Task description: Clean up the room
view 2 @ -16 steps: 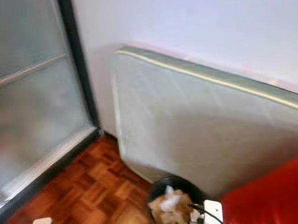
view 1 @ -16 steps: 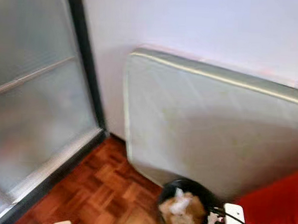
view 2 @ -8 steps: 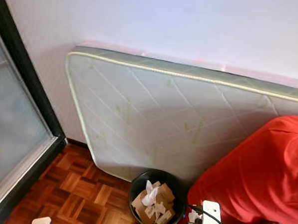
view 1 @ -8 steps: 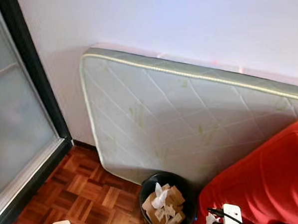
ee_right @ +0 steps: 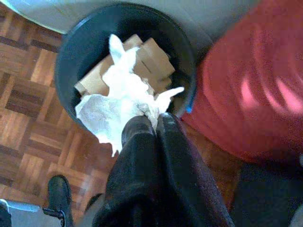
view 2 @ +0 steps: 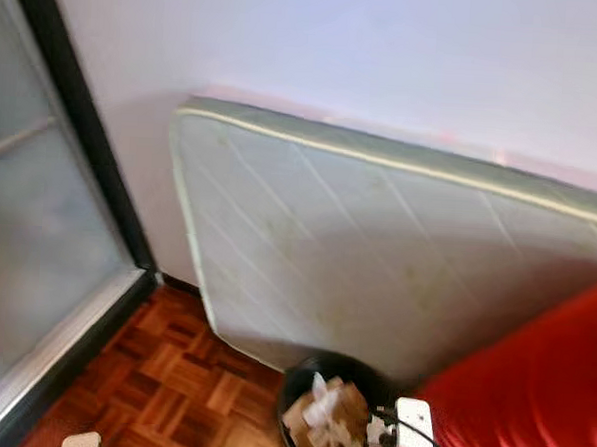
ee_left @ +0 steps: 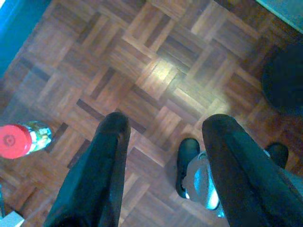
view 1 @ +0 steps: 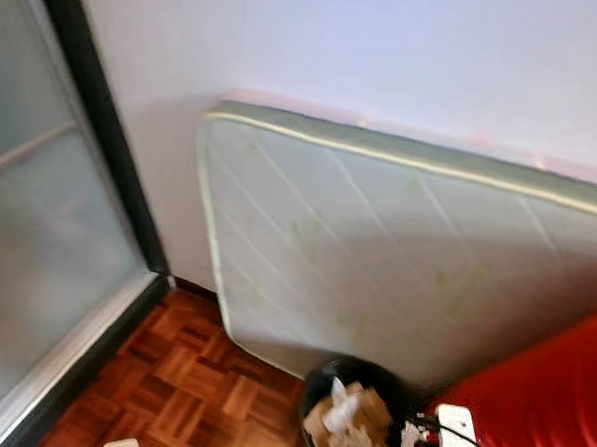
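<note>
Right wrist view: my right gripper [ee_right: 150, 124] has its two black fingers pressed together on a corner of a crumpled white tissue [ee_right: 120, 101], and the tissue hangs right over the open mouth of the black bin [ee_right: 71, 47]. Brown cardboard scraps [ee_right: 151, 59] sit inside the bin under the tissue. A red cushion [ee_right: 246, 85] is just beside the bin, and parquet floor [ee_right: 28, 118] spreads out on the other side. From my head, the bin [view 1: 356, 372] stands on the floor against the foot of a pale quilted mattress [view 1: 397, 259] that leans on its long edge against the white wall [view 1: 387, 58], with the red cushion [view 1: 559, 407] to my right of it. A frosted glass door [view 1: 46, 260] in a dark frame fills my left. Left wrist view: my left gripper [ee_left: 163, 127] hangs over the parquet with its fingers spread apart and nothing between them. A bottle with a red cap [ee_left: 21, 140] stands on the floor near one finger.
</note>
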